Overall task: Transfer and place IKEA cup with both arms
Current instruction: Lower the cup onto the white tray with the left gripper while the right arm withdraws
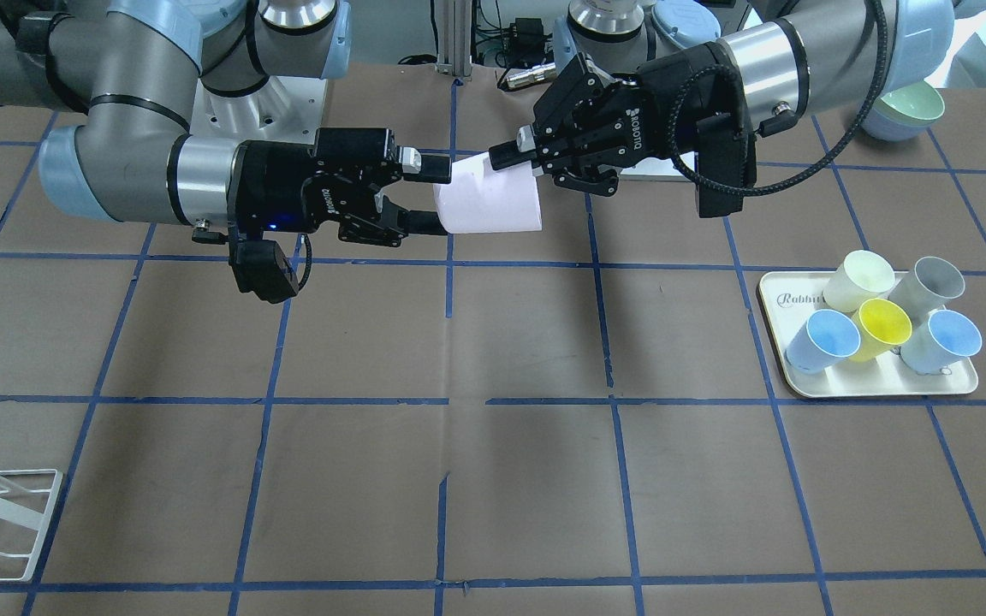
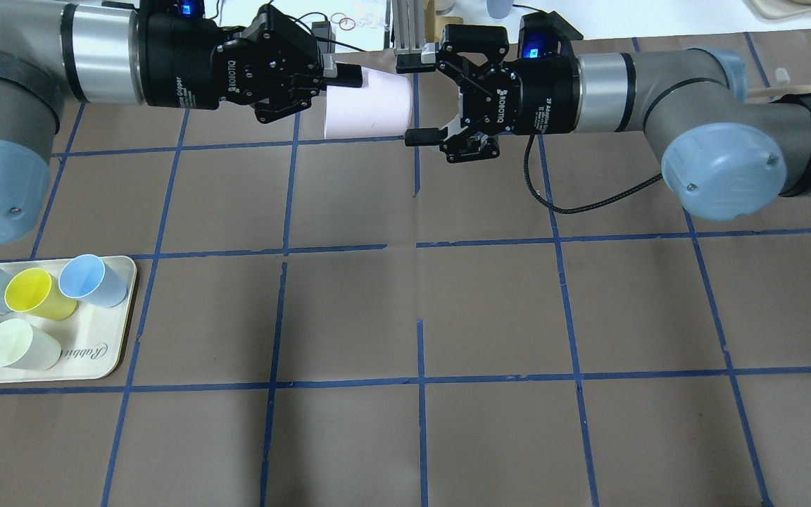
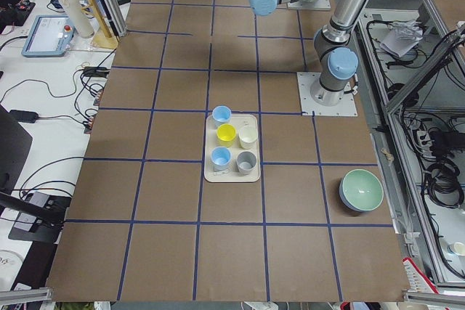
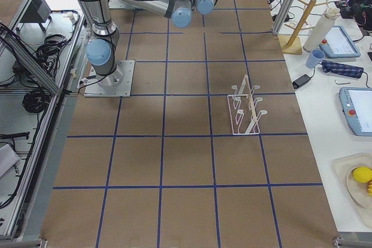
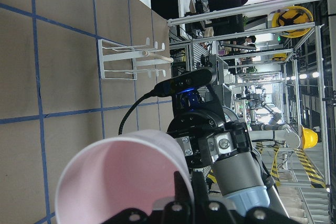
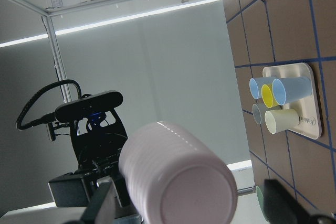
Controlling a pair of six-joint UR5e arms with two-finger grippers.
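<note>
Cup (image 2: 370, 105) mid-air | left gripper (image 2: 348, 77) clamps rim | right gripper (image 2: 417, 101) spread at base | tray (image 2: 118, 343) well aside

The desk (image 1: 493, 513) is viewed steeply downward from the side opposite the robot, so the left tool (image 1: 520, 162) appears on the right there. From behind and above the robot's shoulders the desk is viewed forward and down. The pink cup (image 1: 493, 205), the right tool (image 1: 430, 195) and the tray (image 1: 878, 387) are shared by both views. From high at either end the whole desk is taken in from afar: the tray and a bowl (image 3: 362, 190) from the left end, a rack (image 4: 244, 108) from the right. Each wrist camera is set close behind its own tool, facing the other across the cup. The tray is caught by the right one, the rack by the left.
</note>
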